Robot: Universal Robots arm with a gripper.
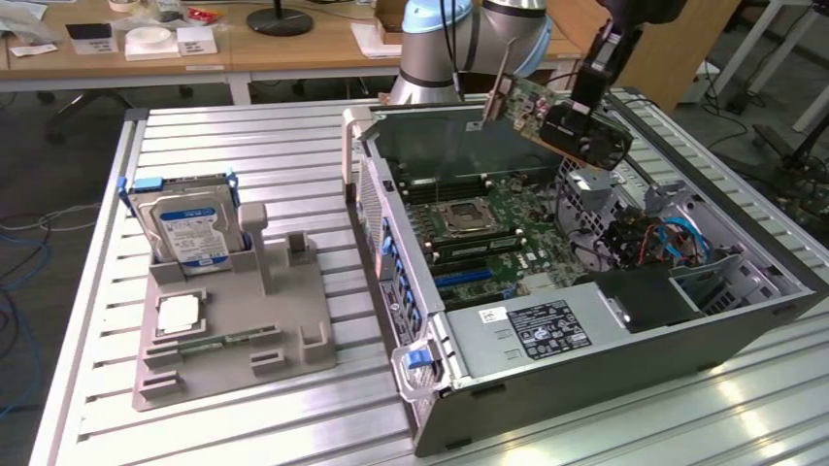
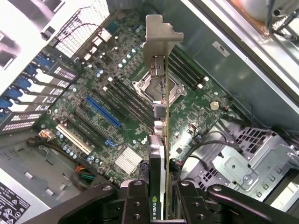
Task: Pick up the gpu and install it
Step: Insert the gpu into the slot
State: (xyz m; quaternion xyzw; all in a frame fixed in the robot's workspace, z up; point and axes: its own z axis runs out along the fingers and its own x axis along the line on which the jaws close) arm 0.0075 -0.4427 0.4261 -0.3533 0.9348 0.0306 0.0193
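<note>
Tool is gripping the gpu, a small thin green circuit card with a black cooler and a silver end bracket. The jaws are sitting narrow on the card's edge. The card is hanging tilted in the air over the open grey metal computer case, not seated in any slot. In the wrist view the gpu is showing edge-on between the tool fingers, with its bracket pointing away over the green motherboard.

The case is lying on its side on the slatted aluminium desk. Inside it:
- the motherboard
- a grey power supply box with a black label
- a metal drive cage with blue cables

A grey moulded tray is sitting at the exterior view's left, apart from the case. It is holding:
- a silver hard drive with a blue-white label, standing upright
- a small silver square chip, lying flat
- a narrow green memory stick just beside the chip
</note>
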